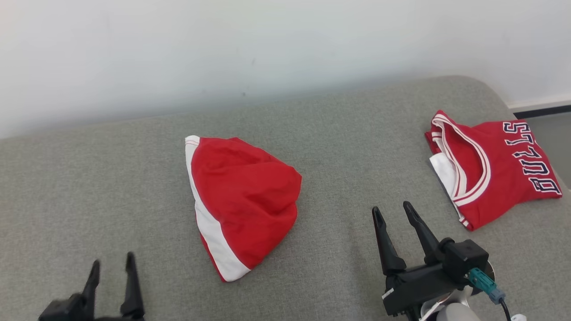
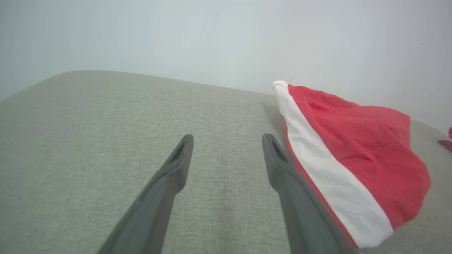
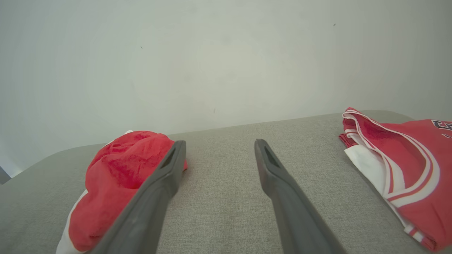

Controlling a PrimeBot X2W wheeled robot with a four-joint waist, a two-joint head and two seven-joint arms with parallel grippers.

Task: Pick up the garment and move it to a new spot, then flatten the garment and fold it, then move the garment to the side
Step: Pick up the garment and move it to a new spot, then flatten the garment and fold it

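Roughly in the middle of the grey upholstered surface point(image 1: 111, 178) lies a pair of red shorts point(image 1: 245, 196) with a broad white side stripe, bunched into a rounded, loosely folded heap. The white stripe runs along its left edge, from the far end to the near corner. The left claw point(image 1: 112, 259) hangs at the near left, apart from the shorts, with its two dark fingers spread and nothing between them. In the left wrist view the shorts lie just right of the claw's right finger. The right claw point(image 1: 392, 207) sits near and to the right of the shorts, its fingers also spread and empty, pointing toward the pale wall point(image 1: 223, 44). At the far right rests a folded red BULLS jersey point(image 1: 499, 174) with white-trimmed neckline, well apart from the shorts.
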